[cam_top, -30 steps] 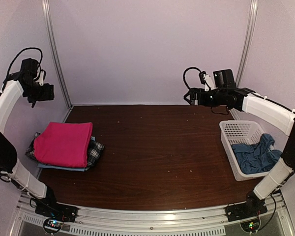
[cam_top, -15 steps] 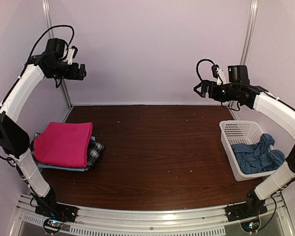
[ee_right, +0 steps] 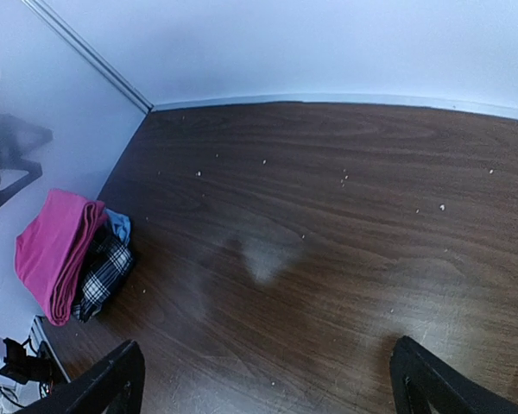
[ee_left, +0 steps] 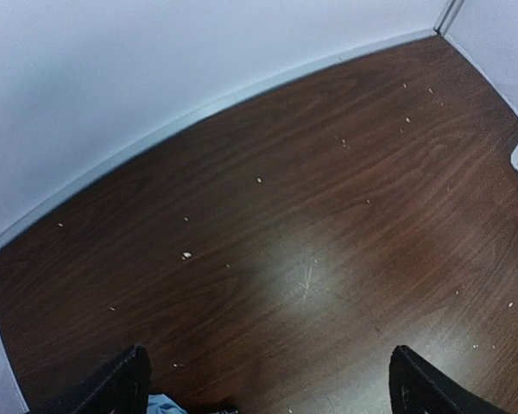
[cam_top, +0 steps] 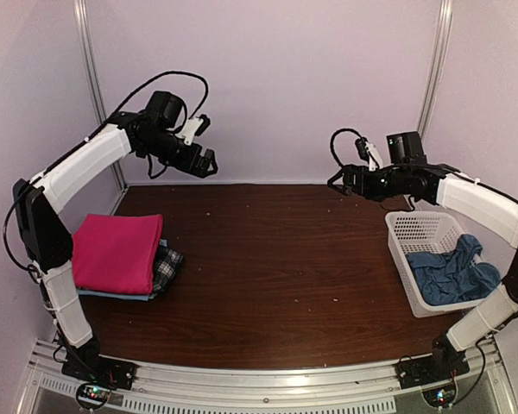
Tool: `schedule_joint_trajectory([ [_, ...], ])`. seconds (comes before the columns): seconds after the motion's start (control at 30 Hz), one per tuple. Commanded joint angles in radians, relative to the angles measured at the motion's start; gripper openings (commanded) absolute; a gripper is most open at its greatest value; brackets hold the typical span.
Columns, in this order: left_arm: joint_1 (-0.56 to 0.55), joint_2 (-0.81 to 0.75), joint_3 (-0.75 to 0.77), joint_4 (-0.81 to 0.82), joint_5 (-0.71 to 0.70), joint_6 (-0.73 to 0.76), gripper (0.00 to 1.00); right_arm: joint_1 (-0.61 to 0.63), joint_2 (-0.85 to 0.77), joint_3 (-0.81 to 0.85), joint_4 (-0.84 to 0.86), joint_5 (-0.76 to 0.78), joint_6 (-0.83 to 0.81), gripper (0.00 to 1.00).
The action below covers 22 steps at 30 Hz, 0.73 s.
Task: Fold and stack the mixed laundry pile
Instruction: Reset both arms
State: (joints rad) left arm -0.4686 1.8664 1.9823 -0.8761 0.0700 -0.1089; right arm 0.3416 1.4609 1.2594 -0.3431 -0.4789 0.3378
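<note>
Top external: left claw (cam_top: 210,164) and right claw (cam_top: 333,180) gape empty, well apart from the folded stack (cam_top: 114,253).

Dark wood-grain table (cam_top: 276,259), folded laundry stack (cam_top: 112,250) at its left edge, pink layer on top, white lattice basket (cam_top: 412,229) at the right edge, pale specks (ee_left: 186,255) scattered across the middle.

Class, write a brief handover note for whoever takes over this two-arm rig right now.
Left claw: open, empty, raised left of centre.
Right claw: open, empty, raised near the white plastic lattice basket.
Done: hot-pink trousers folded atop the black-and-white plaid shirt and light blue shirt, stacked at the left edge.
To do: the crumpled duller blue cloth lies in the basket; fold it and add it to the stack.
</note>
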Motion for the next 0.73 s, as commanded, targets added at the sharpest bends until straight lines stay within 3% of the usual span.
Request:
schedule_joint_trajectory([
  [0.0, -0.045, -0.008, -0.098, 0.068, 0.056, -0.040, 0.98, 0.057, 0.005, -0.080, 0.053, -0.027, 0.033, 1.00],
  [0.3, -0.071, -0.052, -0.306, 0.164, 0.091, -0.103, 0.98, 0.129, 0.012, -0.180, 0.066, -0.013, 0.031, 1.00],
  [0.7, -0.071, -0.085, -0.392, 0.212, 0.062, -0.120, 0.98, 0.132, 0.009, -0.221, 0.067, -0.006, 0.021, 1.00],
])
